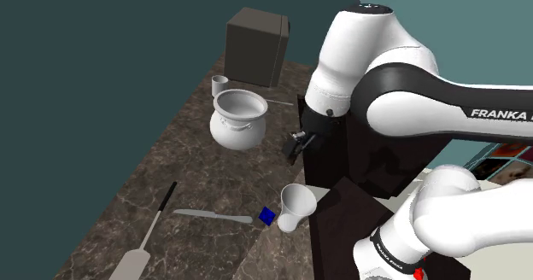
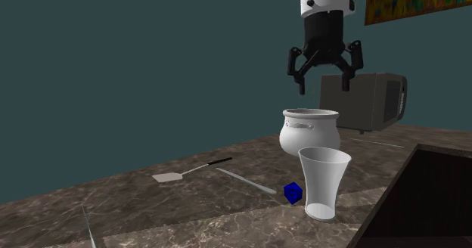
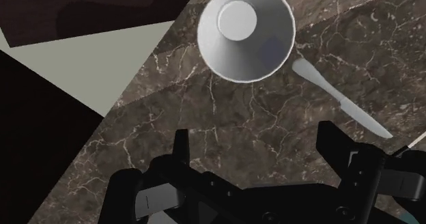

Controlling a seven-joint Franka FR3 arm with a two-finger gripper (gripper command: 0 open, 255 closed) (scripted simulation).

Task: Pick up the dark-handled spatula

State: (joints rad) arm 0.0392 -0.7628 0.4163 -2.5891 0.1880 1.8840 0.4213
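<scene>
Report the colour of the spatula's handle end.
Black; the spatula has a pale grey shaft and blade. Shoulder view shows it best.

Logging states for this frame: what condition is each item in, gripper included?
gripper: open, empty, high above the counter
spatula: lying flat on the counter, untouched
tall cup: upright, empty
pot: upright, no lid
knife: lying flat between spatula and tall cup
blue cube: resting on the counter beside the tall cup

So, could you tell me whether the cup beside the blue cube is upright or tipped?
Upright: the cup stands on its narrow base, mouth up.
</scene>
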